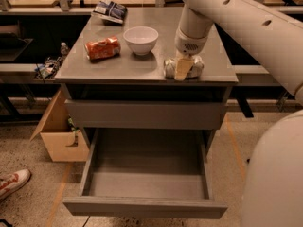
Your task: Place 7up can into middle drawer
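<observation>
The 7up can [197, 66], silvery-white with green print, lies on its side near the front right edge of the grey cabinet top [118, 67]. My gripper [183, 66] hangs from the white arm straight down onto the middle of the can, and a tan part of it covers the can's centre. The middle drawer [142, 206] is pulled out below, a wide shallow grey tray with nothing in it. It lies in front of and below the can.
An orange-red soda can [102, 48] and a white bowl [140, 39] sit on the cabinet top to the left, with a dark packet [110, 9] at the back. The upper drawer front [144, 113] is closed. A cardboard box [59, 136] and a shoe [12, 182] are on the floor at left.
</observation>
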Controlling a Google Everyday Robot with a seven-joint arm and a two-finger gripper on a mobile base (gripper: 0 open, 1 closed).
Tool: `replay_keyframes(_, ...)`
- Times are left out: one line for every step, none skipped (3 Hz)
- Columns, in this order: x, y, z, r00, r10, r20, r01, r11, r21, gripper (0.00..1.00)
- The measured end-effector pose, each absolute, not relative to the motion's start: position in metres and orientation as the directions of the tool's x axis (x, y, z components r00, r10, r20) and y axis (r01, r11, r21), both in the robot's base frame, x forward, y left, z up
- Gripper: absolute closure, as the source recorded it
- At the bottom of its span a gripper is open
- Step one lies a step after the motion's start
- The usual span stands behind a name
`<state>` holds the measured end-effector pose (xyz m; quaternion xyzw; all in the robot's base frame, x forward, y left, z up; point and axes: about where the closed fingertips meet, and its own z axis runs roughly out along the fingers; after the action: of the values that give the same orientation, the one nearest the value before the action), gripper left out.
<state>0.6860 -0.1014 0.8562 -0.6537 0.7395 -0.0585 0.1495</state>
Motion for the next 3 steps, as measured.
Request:
replay_keyframes(0.666, -0.112, 0.851, -0.116, -0.982, -0.147, -0.954, 0.151, -0.258, 0.71)
replay_keyframes(0.634, -0.123, 0.863, -0.106, -0.982, -0.158, -0.954, 0.146, -0.261, 0.94)
replay_keyframes(0.571, -0.129, 0.881, -0.107, -0.977, -0.184, -0.959, 0.150, -0.239, 1.00)
